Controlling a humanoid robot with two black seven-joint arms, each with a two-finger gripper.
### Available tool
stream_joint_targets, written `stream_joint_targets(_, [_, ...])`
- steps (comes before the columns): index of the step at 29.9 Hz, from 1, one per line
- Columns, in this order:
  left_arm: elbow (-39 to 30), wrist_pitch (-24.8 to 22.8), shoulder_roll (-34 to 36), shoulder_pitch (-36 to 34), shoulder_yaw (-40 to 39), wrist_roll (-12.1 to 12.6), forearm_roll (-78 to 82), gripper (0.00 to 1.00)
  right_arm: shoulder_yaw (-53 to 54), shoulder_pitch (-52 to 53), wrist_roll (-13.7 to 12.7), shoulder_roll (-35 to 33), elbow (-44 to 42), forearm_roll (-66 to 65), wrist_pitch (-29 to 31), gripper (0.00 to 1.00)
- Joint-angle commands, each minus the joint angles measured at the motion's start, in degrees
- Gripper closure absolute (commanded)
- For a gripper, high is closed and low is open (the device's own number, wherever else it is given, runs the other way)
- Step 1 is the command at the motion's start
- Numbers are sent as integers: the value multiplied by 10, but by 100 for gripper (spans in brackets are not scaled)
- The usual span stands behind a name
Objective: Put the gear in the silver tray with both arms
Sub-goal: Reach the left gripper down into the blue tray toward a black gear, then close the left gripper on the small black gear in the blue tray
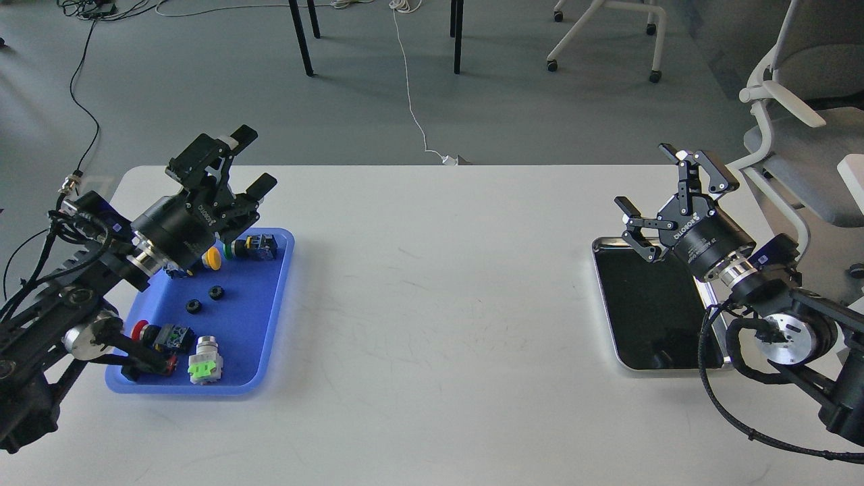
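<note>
My left jaws are spread above the far rim of the blue tray; two small black gears lie mid-tray. My right jaws are spread over the silver tray's far edge. Bare tabletop separates the trays.

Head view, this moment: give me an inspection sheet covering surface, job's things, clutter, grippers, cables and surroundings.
Surface: white table, faintly scuffed.
Job's things: silver tray on the right, nothing seen in it; two small black gears lie in the blue tray on the left.
Clutter: push-button switches in the blue tray, among them a yellow-capped one, a red-capped one and a green-and-silver one.
Grippers: left gripper open, above the blue tray's far end; right gripper open, above the silver tray's far end; both empty.
Cables: white cable on the floor.
Surroundings: grey floor, office chair on the right.
</note>
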Motion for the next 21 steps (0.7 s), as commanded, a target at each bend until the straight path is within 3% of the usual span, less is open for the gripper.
stream_joint_targets(1, [-4,-4,35,-26,18,-18,136,2,-1,-1,0,0,-1,0,0,1])
stream_joint_targets(11, [-20,9,143,-119,236,-18,541,3,-3,-1,0,0,-1,0,0,1])
stream_joint_targets(15, [21,70,144,-125,301,-18,602,4,-3,-1,0,0,-1,0,0,1])
stream_joint_targets(21, [84,80,124,-136,325,-18,631,8,-3,-1,0,0,-1,0,0,1])
